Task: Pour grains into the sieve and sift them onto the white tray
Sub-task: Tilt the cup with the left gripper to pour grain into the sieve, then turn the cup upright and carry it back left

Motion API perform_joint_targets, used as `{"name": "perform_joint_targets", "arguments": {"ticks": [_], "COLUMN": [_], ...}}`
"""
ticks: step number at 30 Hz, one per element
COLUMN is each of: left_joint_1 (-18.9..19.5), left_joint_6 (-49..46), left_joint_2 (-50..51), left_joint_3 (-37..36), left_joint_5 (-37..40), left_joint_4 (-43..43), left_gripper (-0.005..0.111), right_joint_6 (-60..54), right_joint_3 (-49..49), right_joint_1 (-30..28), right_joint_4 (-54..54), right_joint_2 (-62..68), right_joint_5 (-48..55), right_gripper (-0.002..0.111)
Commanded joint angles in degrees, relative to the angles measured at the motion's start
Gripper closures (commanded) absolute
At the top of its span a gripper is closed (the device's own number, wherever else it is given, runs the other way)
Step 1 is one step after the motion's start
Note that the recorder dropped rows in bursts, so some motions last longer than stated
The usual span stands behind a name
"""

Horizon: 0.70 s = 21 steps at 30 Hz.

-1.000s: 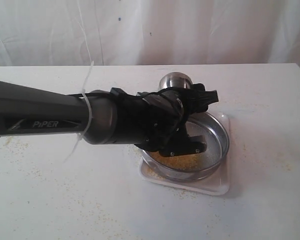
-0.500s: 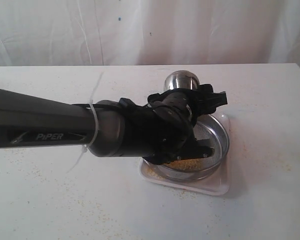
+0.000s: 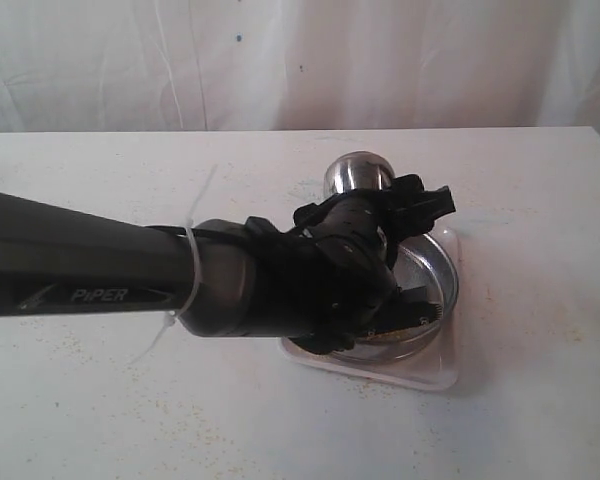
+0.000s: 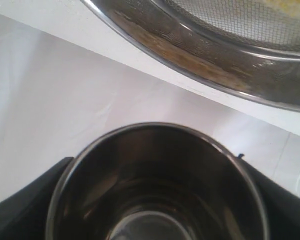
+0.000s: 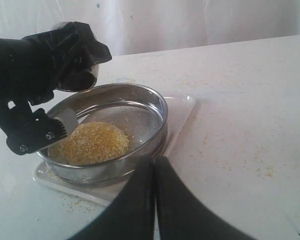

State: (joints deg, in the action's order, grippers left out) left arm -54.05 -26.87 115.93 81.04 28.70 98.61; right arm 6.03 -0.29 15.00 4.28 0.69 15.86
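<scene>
steel cup: empty, between pincer fingers | sieve: near, on white tray

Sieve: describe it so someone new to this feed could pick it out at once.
On the white table, find the white tray right of centre in the exterior view; the sieve sits on it. It is the wide, shallow steel ring with a mesh floor and a heap of yellow grains inside, unlike the small rounded steel cup in the left claw, which looks empty.

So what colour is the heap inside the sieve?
Golden yellow; the grains show best in the right wrist view.
</scene>
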Motion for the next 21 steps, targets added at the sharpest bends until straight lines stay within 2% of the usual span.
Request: {"name": "perform_joint_targets", "arguments": {"ticks": [1, 3, 8, 13, 15, 21], "left_joint_1": [-0.32, 0.05, 2.51, 7.64, 10.44, 21.86], "left_joint_6": [7.49, 12.89, 34.87, 64.4, 71.39, 73.23], "left_joint_2": [-1.2, -2.19, -8.16, -17.49, -20.77, -27.08], "left_joint_3": [-0.36, -0.25, -0.25, -3.53, -7.45, -21.82], "left_joint_5": [0.9, 0.45, 0.56, -5.28, -8.77, -21.49], "left_joint_4": [1.34, -1.1, -10.93, -17.21, -21.69, -34.76], "left_gripper": [0.107, 0.107, 0.107, 0.107, 0.107, 0.107], "right_joint_6": [0.11, 0.11, 0.11, 0.11, 0.11, 0.11], "right_joint_3": [0.29, 0.29, 0.29, 0.29, 0.29, 0.29], "right_joint_1": [0.31, 0.31, 0.31, 0.31, 0.31, 0.31], "right_joint_4": [0.08, 0.19, 0.19, 0.19, 0.19, 0.19], "right_joint_2": [-0.14, -0.14, -0.14, -0.14, -0.14, -0.14], "right_joint_5": [-0.48, -0.48, -0.48, -0.48, -0.59, -0.59], "right_gripper": [0.108, 0.108, 0.108, 0.108, 0.108, 0.108]}}
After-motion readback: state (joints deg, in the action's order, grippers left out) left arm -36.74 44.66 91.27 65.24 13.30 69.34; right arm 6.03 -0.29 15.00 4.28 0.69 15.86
